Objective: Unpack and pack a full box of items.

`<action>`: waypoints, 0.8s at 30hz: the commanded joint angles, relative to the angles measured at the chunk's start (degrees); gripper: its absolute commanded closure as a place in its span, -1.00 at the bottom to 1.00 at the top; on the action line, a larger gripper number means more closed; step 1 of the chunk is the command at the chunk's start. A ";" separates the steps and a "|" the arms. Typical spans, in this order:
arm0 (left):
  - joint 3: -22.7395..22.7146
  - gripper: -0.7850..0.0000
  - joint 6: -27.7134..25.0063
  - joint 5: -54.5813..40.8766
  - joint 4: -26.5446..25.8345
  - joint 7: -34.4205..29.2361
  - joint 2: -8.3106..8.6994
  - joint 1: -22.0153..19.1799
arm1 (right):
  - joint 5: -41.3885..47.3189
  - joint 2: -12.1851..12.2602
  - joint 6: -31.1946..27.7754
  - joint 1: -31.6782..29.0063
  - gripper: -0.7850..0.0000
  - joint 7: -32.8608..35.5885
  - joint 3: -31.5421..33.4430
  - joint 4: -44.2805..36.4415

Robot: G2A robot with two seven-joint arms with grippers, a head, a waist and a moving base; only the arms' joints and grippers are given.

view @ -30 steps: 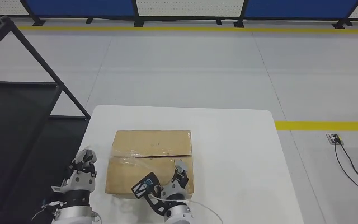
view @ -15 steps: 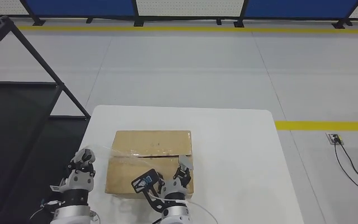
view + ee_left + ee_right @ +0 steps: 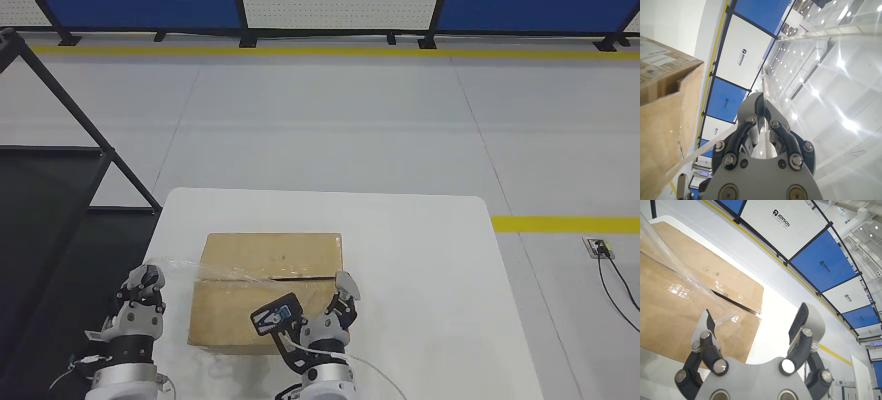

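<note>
Here, a closed brown cardboard box sits on a white table, towards the edge nearest the robot and closer to the table's left side. Its two top flaps meet in a seam running left to right, and at the right-hand end the seam gapes slightly.

A strip of clear tape lifts off the box top along that seam. It stretches out past the box's left edge to the left tool. This tool hangs just beside the box's left side, its two fingers pressed together with the tape pinched between their tips.

The right tool is at the box's near right corner, above the near flap. Its fingers are spread wide with nothing between them. The tape's lower end, where it meets the box top, lies close by one of these fingers, and I cannot tell whether they touch.

Beyond the table is a pale floor crossed by a yellow line, with a row of blue and white panels behind it. A black metal frame stands to the left of the table.
</note>
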 commanded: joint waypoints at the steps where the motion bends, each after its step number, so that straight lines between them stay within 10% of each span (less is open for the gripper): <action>1: -0.08 1.00 0.09 -0.08 0.04 0.02 0.01 -0.06 | 0.25 -0.12 -0.40 -0.29 -1.00 -0.27 0.63 -0.40; 24: 0.11 1.00 0.82 -0.20 0.11 0.15 0.09 -0.65 | 2.62 -3.51 -2.24 2.93 -1.00 -2.32 1.43 5.95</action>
